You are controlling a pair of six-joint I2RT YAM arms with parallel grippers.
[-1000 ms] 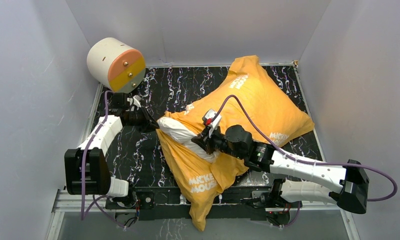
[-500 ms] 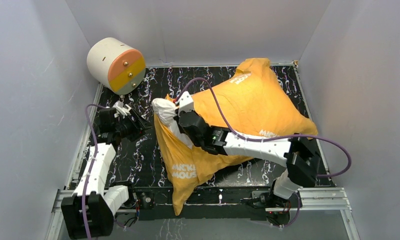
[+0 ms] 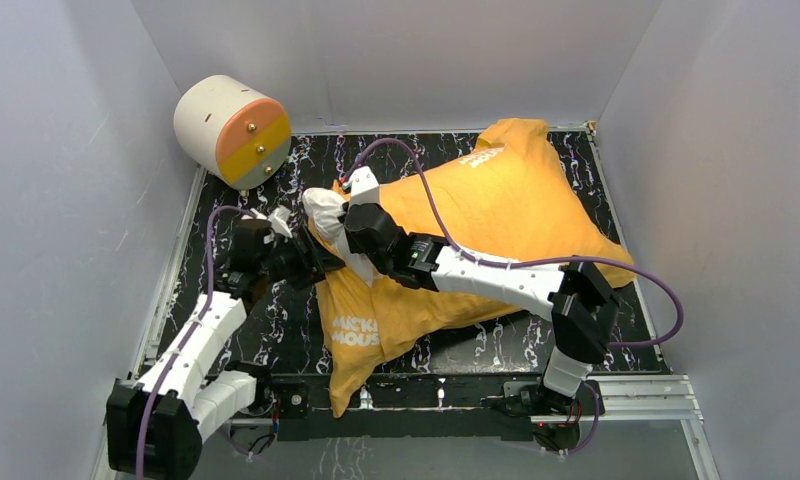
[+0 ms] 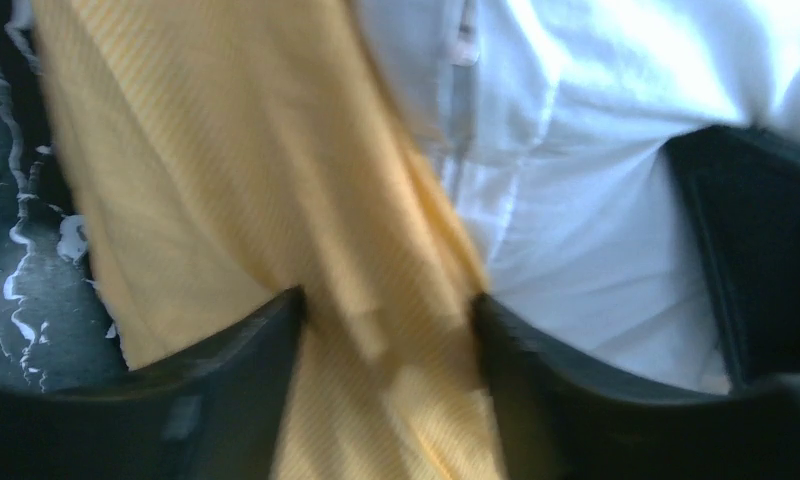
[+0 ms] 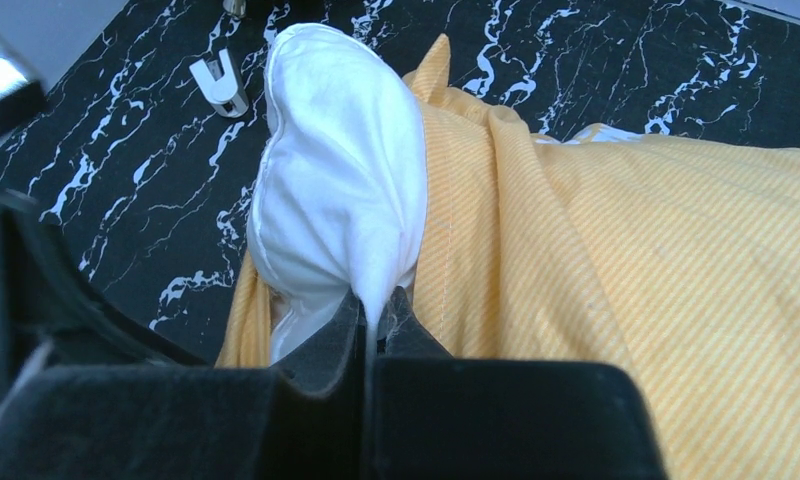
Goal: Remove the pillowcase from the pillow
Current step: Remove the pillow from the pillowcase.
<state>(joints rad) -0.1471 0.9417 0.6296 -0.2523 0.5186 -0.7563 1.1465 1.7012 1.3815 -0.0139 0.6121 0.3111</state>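
The pillowcase point(image 3: 496, 210) shows its orange-yellow face and covers most of the pillow. Its loose end with white lettering hangs over the table's near edge. A white corner of the pillow point(image 3: 324, 208) sticks out of the case's opening at the left. My right gripper point(image 3: 348, 222) is shut on that white corner; in the right wrist view the jaws point(image 5: 378, 305) pinch a fold of the pillow point(image 5: 336, 180) beside the pillowcase point(image 5: 626, 250). My left gripper point(image 3: 321, 268) is open at the case's edge. In the left wrist view point(image 4: 386, 330) orange fabric point(image 4: 226, 180) lies between its spread fingers, with the pillow point(image 4: 576, 150) on the right.
A cream cylinder with an orange-yellow end point(image 3: 231, 128) lies at the back left corner. White walls enclose the black marbled table point(image 3: 276, 320) on three sides. A small white clip point(image 5: 219, 83) lies on the table past the pillow corner.
My right gripper has drawn the pillow corner back and to the left. My left gripper has swung in to the case's edge. The case's hanging end has slid left.
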